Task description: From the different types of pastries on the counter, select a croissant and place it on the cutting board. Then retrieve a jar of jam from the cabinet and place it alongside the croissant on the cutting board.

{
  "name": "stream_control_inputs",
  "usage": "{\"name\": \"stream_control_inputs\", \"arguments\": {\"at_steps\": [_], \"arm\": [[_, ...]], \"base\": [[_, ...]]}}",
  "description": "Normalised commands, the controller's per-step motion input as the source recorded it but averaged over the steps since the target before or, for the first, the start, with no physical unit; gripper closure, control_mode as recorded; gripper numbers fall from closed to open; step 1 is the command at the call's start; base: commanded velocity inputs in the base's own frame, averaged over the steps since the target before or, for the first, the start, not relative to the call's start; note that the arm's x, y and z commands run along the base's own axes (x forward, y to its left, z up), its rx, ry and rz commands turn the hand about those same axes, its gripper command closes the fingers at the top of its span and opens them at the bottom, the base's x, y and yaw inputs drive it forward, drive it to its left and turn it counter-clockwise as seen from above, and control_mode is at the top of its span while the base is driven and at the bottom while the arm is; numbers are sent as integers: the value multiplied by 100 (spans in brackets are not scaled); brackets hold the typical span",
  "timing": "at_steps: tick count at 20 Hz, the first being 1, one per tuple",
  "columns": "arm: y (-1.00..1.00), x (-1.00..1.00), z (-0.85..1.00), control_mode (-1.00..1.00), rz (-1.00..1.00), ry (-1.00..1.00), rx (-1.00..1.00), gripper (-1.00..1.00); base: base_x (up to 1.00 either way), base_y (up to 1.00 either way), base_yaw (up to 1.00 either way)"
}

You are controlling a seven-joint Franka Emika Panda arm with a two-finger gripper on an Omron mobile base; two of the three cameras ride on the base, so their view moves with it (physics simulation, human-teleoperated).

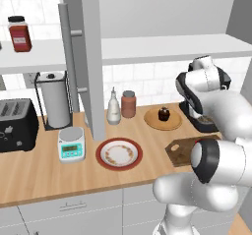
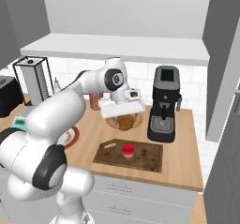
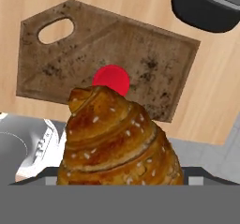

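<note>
Croissant (image 3: 117,138) sits clamped in our gripper (image 2: 123,116), jaws spread wide around it — the cutting board (image 3: 154,54) lies straight below, jar of jam (image 3: 111,79) already on it.

A golden-brown, pale-flecked crescent croissant (image 3: 117,138); a small squat red jam jar (image 2: 127,150) on the grey-brown, dark-speckled wooden cutting board (image 2: 145,158).

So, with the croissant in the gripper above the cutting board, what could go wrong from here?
1. The red jar already stands mid cutting board. The croissant, lowered straight down, may knock it over.
2. The croissant fills the hand view between the gripper fingers, hiding the drop spot, so it may land badly.
3. The coffee machine stands close beside the board; a wide swing might hit it.
</note>
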Motion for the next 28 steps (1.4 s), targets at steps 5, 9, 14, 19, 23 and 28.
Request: {"name": "stream_control_inputs", "arguments": {"at_steps": [5, 9, 14, 19, 23, 28], "arm": [[-31, -8, -4, -100, 2, -8, 26, 100], [-60, -61, 11, -100, 5, -14, 28, 100], [-35, -38, 16, -100, 7, -15, 18, 100], [-2, 43, -7, -100, 14, -11, 0, 100], [-47, 47, -24, -100, 19, -5, 0, 100], [-36, 9, -25, -100, 10, -3, 0, 100]], "base": [[0, 0, 0], [0, 0, 0], [0, 0, 0], [0, 0, 0], [0, 0, 0], [0, 0, 0]]}}
